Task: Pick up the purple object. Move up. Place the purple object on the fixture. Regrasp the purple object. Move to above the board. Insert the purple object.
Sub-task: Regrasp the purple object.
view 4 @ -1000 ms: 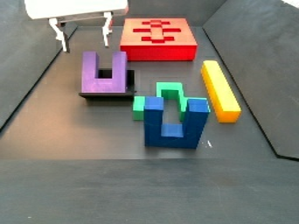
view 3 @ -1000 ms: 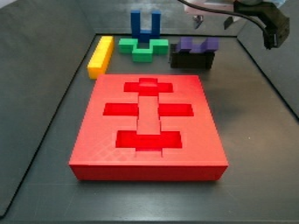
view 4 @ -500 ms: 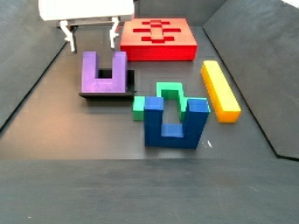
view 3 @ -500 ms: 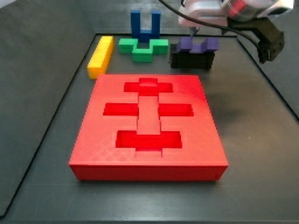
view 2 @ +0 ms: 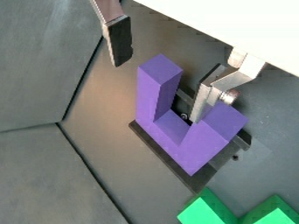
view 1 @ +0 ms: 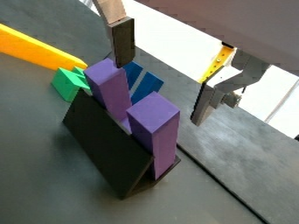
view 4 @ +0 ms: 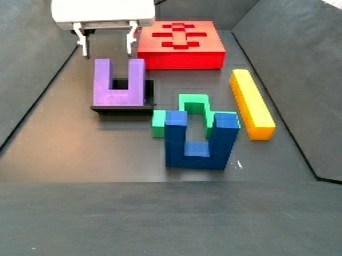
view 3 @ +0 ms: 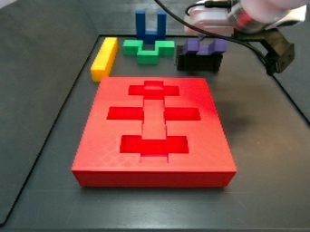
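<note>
The gripper (view 4: 108, 38) hangs above the far left of the floor, jaws spread wide and holding nothing. In both wrist views the fingers (view 1: 121, 42) (view 2: 118, 38) stand apart, one of them over the purple object (view 1: 132, 108) and not touching it. The purple object (view 4: 118, 83) sits on the fixture (view 4: 123, 108), prongs pointing towards the gripper; in a side view (view 3: 206, 44) it rises above the fixture (view 3: 200, 62). The board (view 3: 151, 129) lies well apart from it (view 4: 182, 45). Near the fixture stand a blue piece (view 4: 201, 138), a green block (view 4: 178, 115) and a yellow bar (view 4: 251, 101).
</note>
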Motion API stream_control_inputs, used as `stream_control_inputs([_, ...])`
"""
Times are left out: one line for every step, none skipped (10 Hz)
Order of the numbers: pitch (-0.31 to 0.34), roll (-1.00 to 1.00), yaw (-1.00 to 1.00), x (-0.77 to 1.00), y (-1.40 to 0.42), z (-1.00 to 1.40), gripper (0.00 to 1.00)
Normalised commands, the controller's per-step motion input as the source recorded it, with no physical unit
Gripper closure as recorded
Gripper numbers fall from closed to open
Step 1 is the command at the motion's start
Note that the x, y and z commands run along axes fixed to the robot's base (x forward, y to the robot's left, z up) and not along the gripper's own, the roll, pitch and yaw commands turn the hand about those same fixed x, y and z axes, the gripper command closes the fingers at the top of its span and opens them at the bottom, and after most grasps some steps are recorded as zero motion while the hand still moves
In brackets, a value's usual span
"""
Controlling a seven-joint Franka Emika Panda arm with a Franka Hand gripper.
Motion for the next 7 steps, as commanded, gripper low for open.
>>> stream_control_inputs([0.111,0.22,0.00,0.29,-0.09,-0.13,0.00])
stream_control_inputs([0.103,0.21,0.00,0.31,-0.11,-0.16,0.00])
stream_control_inputs([0.109,0.15,0.00,0.36,-0.12,-0.15,0.00])
stream_control_inputs([0.109,0.14,0.00,0.35,-0.10,-0.16,0.00])
stream_control_inputs([0.114,0.14,0.00,0.37,-0.07,-0.17,0.00])
stream_control_inputs([0.114,0.13,0.00,0.40,-0.01,-0.22,0.00])
stream_control_inputs([0.097,0.11,0.00,0.42,0.00,-0.26,0.00])
